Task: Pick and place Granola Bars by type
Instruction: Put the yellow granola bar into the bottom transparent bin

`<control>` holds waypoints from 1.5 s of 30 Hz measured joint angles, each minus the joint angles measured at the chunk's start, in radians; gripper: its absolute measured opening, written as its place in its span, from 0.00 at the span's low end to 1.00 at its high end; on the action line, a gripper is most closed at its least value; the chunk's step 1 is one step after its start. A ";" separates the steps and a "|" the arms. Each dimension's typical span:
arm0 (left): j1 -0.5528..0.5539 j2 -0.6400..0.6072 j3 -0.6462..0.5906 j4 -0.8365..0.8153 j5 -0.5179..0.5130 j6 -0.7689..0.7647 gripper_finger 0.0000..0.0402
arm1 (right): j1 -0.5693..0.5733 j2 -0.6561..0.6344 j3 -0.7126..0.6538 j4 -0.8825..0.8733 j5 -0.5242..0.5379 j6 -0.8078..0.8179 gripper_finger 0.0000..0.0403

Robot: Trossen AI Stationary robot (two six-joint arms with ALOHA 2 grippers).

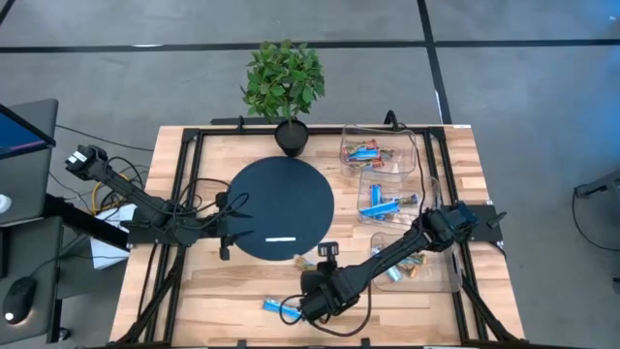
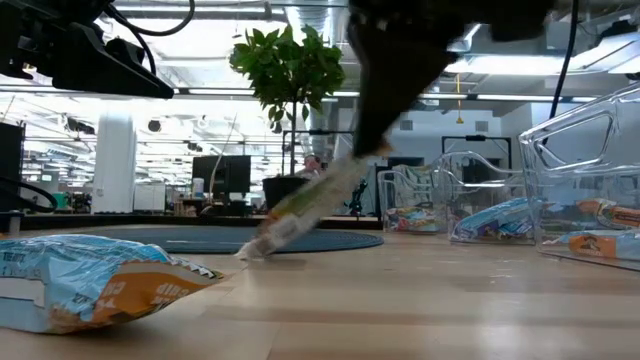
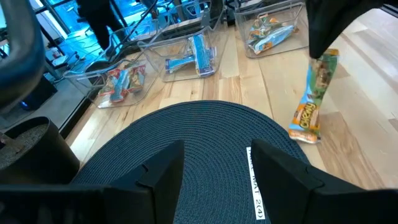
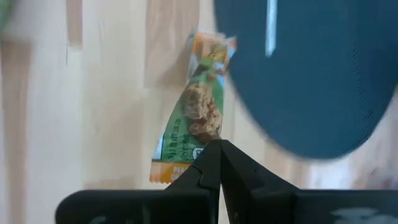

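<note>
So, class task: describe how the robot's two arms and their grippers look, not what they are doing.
Both arms are dark, jointed links with loose black cables trailing along them. The left gripper has two black fingers with tapered tips. The right gripper has matt black fingers tapering to thin edges on a flat black base. White markings show on the left arm.
</note>
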 joint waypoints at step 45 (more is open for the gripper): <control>0.000 0.000 0.000 0.003 0.000 0.000 0.45 | -0.075 -0.008 -0.188 0.052 -0.210 0.179 0.58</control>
